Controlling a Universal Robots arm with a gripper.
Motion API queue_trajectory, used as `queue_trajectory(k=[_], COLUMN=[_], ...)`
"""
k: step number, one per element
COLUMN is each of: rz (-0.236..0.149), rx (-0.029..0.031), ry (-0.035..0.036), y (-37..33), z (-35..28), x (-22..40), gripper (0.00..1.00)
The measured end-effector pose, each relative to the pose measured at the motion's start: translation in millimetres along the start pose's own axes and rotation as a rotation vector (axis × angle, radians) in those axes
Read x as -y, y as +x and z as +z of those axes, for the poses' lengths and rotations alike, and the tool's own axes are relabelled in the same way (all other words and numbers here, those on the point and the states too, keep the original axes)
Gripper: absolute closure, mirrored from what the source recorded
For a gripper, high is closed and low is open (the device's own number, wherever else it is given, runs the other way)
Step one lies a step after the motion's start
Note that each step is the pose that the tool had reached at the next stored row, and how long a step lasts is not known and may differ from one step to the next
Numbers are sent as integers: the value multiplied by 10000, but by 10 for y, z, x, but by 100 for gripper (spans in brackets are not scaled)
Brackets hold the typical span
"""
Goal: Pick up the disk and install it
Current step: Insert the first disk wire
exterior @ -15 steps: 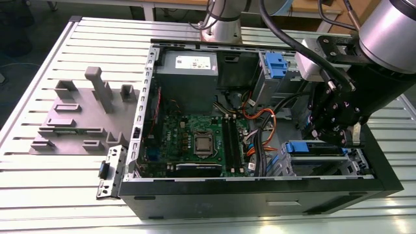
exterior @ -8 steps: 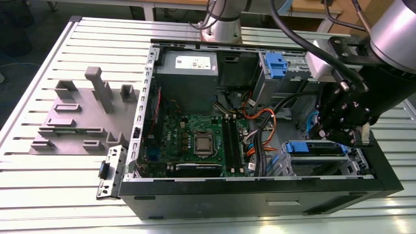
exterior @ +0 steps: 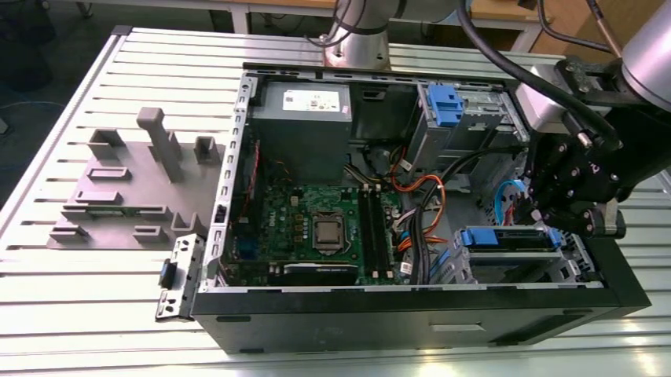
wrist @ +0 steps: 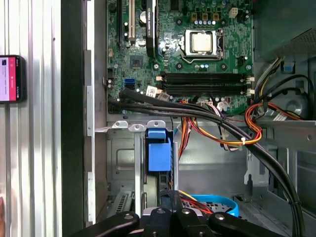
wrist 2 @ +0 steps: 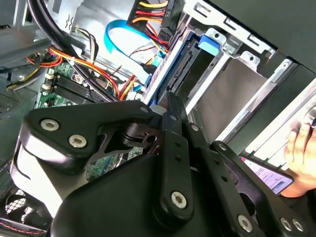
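The disk (exterior: 508,238) sits in the drive cage (exterior: 514,271) at the corner of the open computer case (exterior: 419,314) on the exterior view's right. Its blue carrier tab shows at the cage mouth in both wrist views. The gripper (exterior: 571,208) hangs just beside and above it, and the jaws are shut.

Judging by this, the step is seating the drive. That calls for pushing along the cage rails, keeping the carrier square and staying clear of the orange and black cables (wrist: 232,131) nearby.

The case lies on a slatted metal table (exterior: 105,298), with a grey moulded fixture (exterior: 126,196) beside it. Inside are the motherboard (exterior: 314,228), 1 power supply (exterior: 304,106) and several blue parts (exterior: 445,106). A phone (wrist: 10,78) lies on the slats, and a person's hand (wrist 2: 303,143) is near it.
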State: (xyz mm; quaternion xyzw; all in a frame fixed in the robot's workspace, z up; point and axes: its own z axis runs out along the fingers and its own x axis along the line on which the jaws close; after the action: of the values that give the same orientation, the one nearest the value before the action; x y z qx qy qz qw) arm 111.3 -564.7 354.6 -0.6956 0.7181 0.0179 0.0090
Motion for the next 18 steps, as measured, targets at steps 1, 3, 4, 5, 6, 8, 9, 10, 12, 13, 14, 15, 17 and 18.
queue_trajectory(k=[1, 3, 4, 5, 6, 8, 9, 10, 12, 13, 14, 15, 17, 18], rz=[0, -1, -1, -1, -2, -1, -1, -1, -1, -1, -2, -2, -2, -1], rx=[0, -1, 0, 0, 0, -1, 0, 0, -1, 1, 2, 4, 1, 0], ry=[0, 0, 0, 0, -1, -1, 0, 0, 0, 0, 0, 0, 0, 0], y=[0, 0, 0, 0, 1, 0, -1, -2, -5, -5, -5, -5, -5, -5], z=[0, 0, 0, 0, -2, -21, -39, -68, -114, -115, -115, -115, -118, -119], x=[0, 1, 2, 2, 2, 2, 1, 1, 1, 0, 1, 1, 1, 0], gripper=[89, 89, 89, 89, 89, 89, 89, 89, 89, 89, 89, 89, 89, 89])
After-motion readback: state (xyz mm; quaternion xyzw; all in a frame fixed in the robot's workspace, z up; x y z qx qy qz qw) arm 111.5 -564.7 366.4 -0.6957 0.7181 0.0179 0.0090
